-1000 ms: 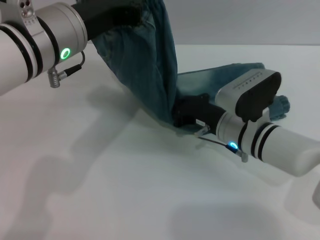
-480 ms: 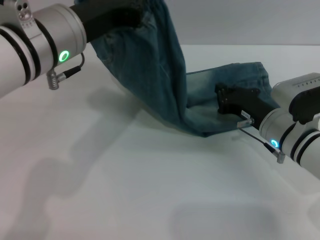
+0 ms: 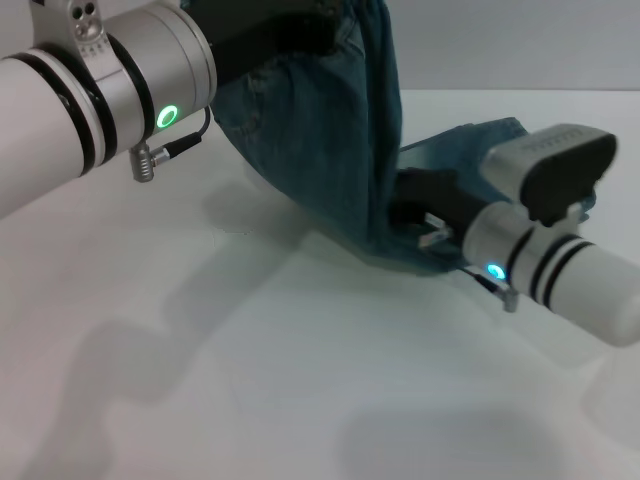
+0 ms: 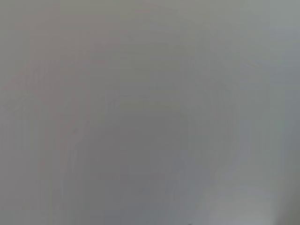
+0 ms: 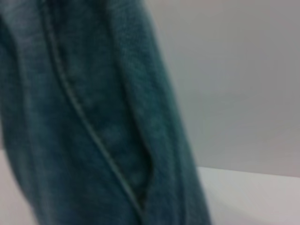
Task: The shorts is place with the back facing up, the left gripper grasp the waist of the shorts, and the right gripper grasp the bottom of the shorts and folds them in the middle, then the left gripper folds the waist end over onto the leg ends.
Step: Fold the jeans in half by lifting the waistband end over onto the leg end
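Two grippers are on the shorts point(image 3: 330, 170), and you are in the last step: carrying the waist end over toward the leg ends. At the upper left of the head view, the left gripper point(image 3: 285, 30) holds the garment's raised end clamped high, so the denim hangs in a steep sheet down to the table point(image 3: 250, 380). The rest of the cloth lies flat at centre right. There the right gripper point(image 3: 420, 215) sits low against the lower fold, just where the hanging sheet meets the flat part; whether its fingers are closed on the fabric you cannot tell, as the cloth hides them. The right wrist view shows denim and a stitched seam close up, with the wall and white table beside it; the left wrist view shows nothing usable. Next, I judge, you should sweep the left gripper rightward and down, laying the held end onto the flat hems before releasing.
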You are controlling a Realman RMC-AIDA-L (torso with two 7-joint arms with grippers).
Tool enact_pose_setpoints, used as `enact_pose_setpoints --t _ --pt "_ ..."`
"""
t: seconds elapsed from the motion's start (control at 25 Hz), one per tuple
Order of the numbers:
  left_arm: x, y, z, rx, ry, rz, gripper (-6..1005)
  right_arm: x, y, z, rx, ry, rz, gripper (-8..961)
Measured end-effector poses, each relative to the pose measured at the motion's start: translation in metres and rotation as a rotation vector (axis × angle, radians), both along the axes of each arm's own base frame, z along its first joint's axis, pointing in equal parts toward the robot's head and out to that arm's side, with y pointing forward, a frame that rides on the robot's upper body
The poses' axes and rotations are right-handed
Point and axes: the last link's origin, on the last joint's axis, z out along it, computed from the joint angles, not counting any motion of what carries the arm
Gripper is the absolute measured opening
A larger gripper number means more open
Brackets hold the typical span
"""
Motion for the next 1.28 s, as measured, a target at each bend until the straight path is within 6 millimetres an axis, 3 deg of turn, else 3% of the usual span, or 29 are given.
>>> enact_pose_setpoints --t 0.36,0.6,0.76,0.84,0.88,1.04,1.28 --pt "0.005 0.001 0.000 0.003 0.004 -0.019 44 -0.039 -0.006 -0.026 -0.115 -0.029 0.067 66" --pt "0.002 0.002 -0.002 -0.002 0.003 -0.009 45 -0.040 -0.006 -0.033 -0.137 -0.073 0.073 72" --pt "-0.004 0.003 -0.005 -0.002 0.001 0.008 44 -0.015 0.002 -0.018 -0.074 -0.102 0.017 75" --pt "-0.007 0.004 -0.008 -0.004 0.002 0.016 44 0.014 0.005 0.003 0.014 -0.132 -0.033 77" --pt "-0.008 0.005 -0.010 -0.006 0.002 0.018 44 0.014 0.005 0.003 0.014 -0.132 -0.033 78" --pt "-0.005 0.004 -0.018 -0.014 -0.001 0.006 44 0.053 0.003 0.043 0.176 -0.160 -0.122 82" --pt "0.006 0.002 -0.039 -0.043 -0.006 -0.037 48 0.096 -0.009 0.093 0.344 -0.121 -0.271 88"
